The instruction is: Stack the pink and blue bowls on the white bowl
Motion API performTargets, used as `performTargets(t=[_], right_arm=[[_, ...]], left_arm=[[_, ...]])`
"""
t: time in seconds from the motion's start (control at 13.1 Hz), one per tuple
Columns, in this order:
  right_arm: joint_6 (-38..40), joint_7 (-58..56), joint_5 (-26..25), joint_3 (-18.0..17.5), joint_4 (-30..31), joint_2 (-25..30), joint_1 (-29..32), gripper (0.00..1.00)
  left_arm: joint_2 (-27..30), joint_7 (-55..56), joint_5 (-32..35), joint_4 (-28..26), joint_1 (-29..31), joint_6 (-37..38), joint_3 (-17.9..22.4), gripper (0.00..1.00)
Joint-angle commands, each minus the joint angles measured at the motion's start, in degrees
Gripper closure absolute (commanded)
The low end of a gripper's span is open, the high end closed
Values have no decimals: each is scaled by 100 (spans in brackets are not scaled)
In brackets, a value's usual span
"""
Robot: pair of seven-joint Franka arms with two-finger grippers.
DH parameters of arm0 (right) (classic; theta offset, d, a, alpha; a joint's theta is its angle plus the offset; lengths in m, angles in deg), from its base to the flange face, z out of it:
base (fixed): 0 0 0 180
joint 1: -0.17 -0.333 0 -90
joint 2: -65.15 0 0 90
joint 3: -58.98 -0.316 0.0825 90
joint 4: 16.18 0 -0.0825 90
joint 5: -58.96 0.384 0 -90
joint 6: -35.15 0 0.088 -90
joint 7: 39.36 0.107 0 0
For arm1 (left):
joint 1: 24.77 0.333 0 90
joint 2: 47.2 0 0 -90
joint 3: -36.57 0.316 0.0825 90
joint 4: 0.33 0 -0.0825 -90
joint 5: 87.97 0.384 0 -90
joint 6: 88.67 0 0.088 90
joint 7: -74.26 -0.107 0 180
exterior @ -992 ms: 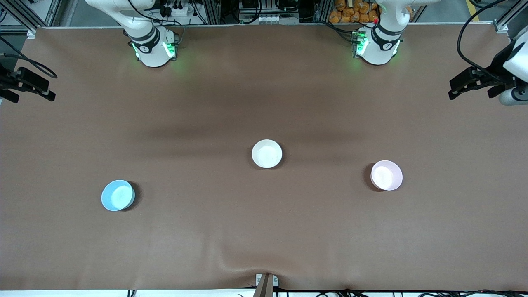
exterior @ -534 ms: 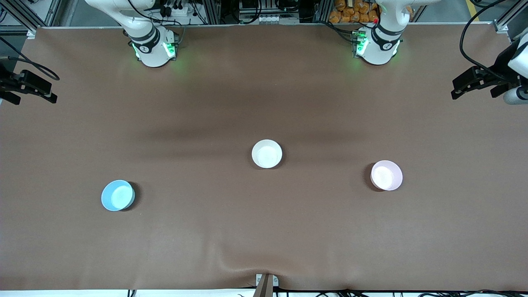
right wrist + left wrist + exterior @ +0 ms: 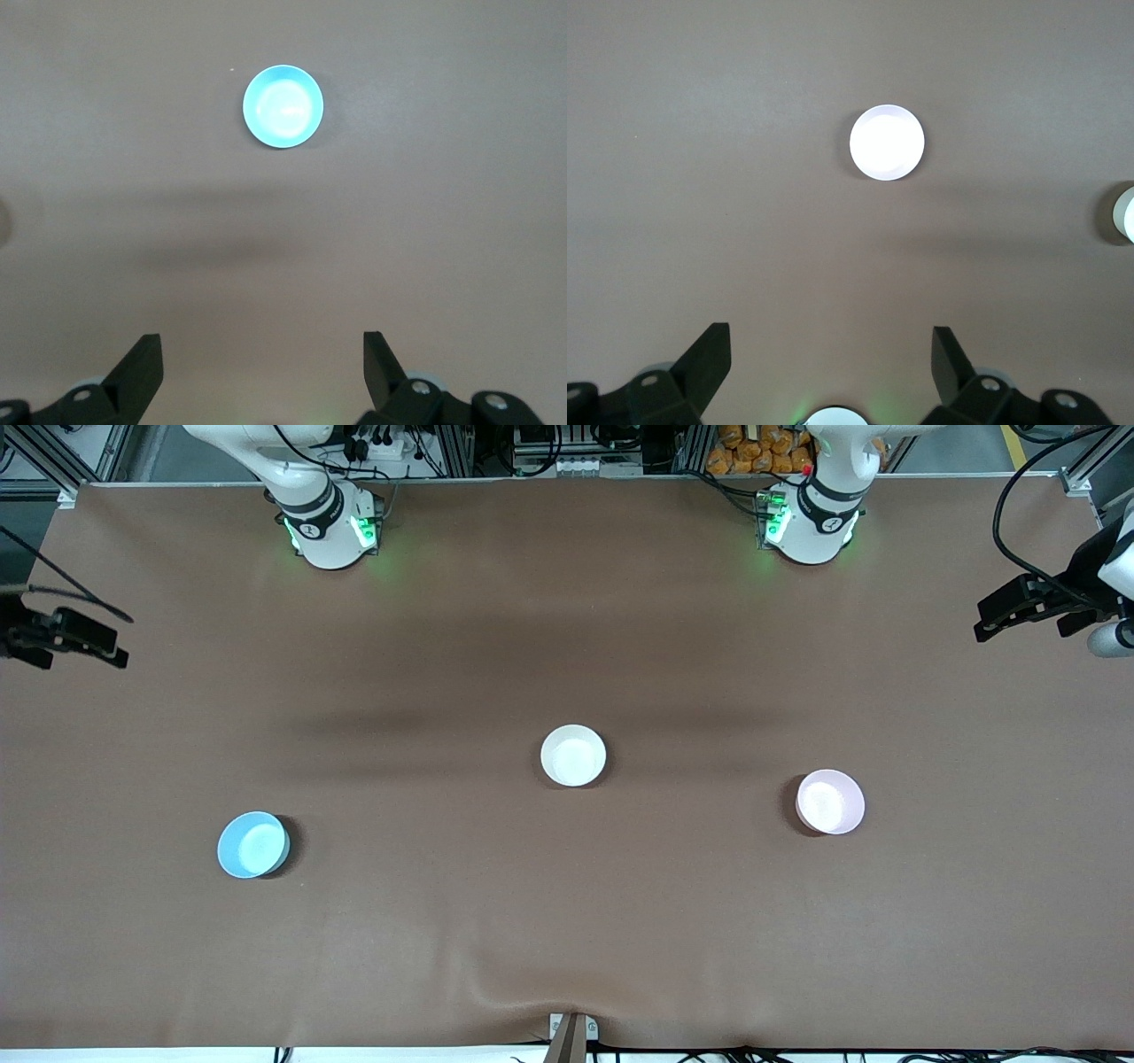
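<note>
Brown cloth covers the whole table (image 3: pixel 567 921), and three bowls sit on it, well apart, none stacked. White bowl (image 3: pixel 573 755) sits mid-table. Pink bowl (image 3: pixel 830 802) is toward the left arm's end, a little nearer the front camera than the white one. Blue bowl (image 3: pixel 253 844) is toward the right arm's end, nearest the front edge of the three.

Both grippers hang high at the table's short edges. Left gripper (image 3: pixel 997 617) is over the edge at its own end; right gripper (image 3: pixel 99 646) is over the edge at the other end. From the front they are just dark shapes, so the finger gap can't be read there.

The wrist cameras settle it. Left wrist view: left gripper (image 3: pixel 831 363) with fingers spread wide, nothing between them, the pink bowl (image 3: pixel 887 142) washed out nearly white on the cloth below, and a sliver of the white bowl (image 3: pixel 1125 215) at the frame's edge. Right wrist view: right gripper (image 3: pixel 262 372) also spread and empty, the blue bowl (image 3: pixel 283 107) glowing on bare cloth.

A cloth wrinkle (image 3: pixel 532 992) rises near the front edge by a small bracket (image 3: pixel 571 1032). Nothing lies between the bowls.
</note>
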Motion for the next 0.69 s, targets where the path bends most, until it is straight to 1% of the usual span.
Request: performTargets(t=[0.0,0.23,0.61], right_arm=[[-178,65,-24,-58,-12,-157,137,0],[-187,328,-33,-58,5,-245,67,0],[-345,356,-33,-58,-4,-386,49,0]], left_arm=[[-31,-118,-16,25,57,-76,-19,0],[-58,-118,-25,16,92,-85,-19,0],[-84,-127,-51,-63,153,-181,-19,0]])
